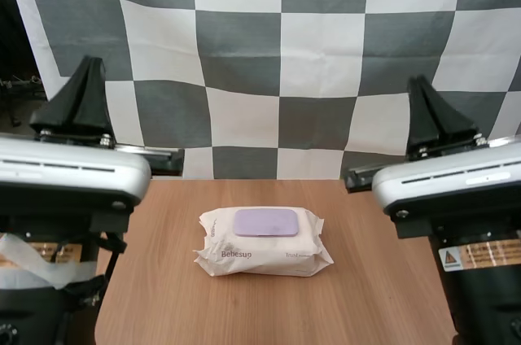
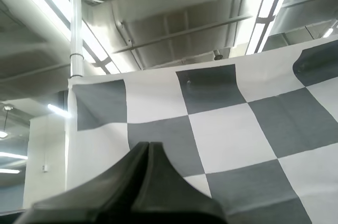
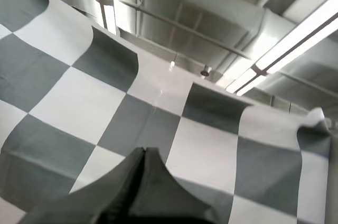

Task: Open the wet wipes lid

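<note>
Lilac lid [image 1: 265, 222] shut; wipes pk [image 1: 262, 254] mid table [image 1: 391, 280], off edges.

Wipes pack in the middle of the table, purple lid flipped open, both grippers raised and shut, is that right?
One slip: the high view shows the purple lid closed flat on the wipes pack. The rest holds.

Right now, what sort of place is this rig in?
Probably a robot test bench, not a home or shop: a wooden table holds one pack of wet wipes, lid closed, set centrally between two arms, whose left gripper and right gripper point up, shut.
</note>
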You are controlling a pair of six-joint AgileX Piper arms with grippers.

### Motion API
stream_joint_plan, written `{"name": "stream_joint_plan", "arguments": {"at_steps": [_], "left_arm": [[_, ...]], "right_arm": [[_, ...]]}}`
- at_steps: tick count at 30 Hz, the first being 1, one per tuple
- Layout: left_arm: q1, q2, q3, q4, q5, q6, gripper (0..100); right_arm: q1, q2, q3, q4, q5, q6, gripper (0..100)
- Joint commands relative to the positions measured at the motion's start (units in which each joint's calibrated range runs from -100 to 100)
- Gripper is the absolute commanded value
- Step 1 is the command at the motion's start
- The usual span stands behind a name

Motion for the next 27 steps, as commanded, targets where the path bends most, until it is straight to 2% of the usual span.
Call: {"name": "stream_joint_plan", "arguments": {"at_steps": [1, 4, 8, 12, 15, 18, 20, 24, 27], "left_arm": [[-0.02, 5.5, -6.3, 0.0, 20.6, 2.3, 0], [0.68, 9.9, -11.2, 0.0, 32.6, 8.7, 0], [3.29, 14.3, -15.5, 1.4, 48.9, 17.4, 0], [5.65, 18.5, -16.3, 6.1, 63.0, 25.3, 0], [7.4, 22.5, -16.3, 9.6, 70.9, 25.4, 0], [8.93, 27.0, -16.3, 9.5, 74.5, 23.1, 0], [9.78, 30.0, -16.3, 8.2, 75.2, 20.7, 0], [10.49, 35.9, -16.3, 0.0, 76.6, 21.1, 0], [10.49, 39.9, -16.3, -9.8, 80.4, 27.3, 0]], "right_arm": [[0.0, 4.3, -10.2, -8.8, 40.9, -0.2, 0], [0.0, 10.5, -15.3, -10.8, 55.2, -1.2, 0], [0.0, 18.0, -18.8, -11.1, 69.7, -7.0, 0], [0.0, 20.9, -18.8, -11.6, 70.8, -8.0, 0], [0.0, 21.0, -18.8, -11.5, 70.1, -8.0, 0], [0.1, 21.5, -18.8, -11.5, 69.1, -8.4, 0], [0.5, 23.0, -18.8, -11.5, 70.1, -10.7, 0], [2.0, 27.6, -18.8, -11.1, 76.6, -16.8, 0], [3.2, 31.7, -18.8, -8.9, 77.5, -19.2, 0]]}}
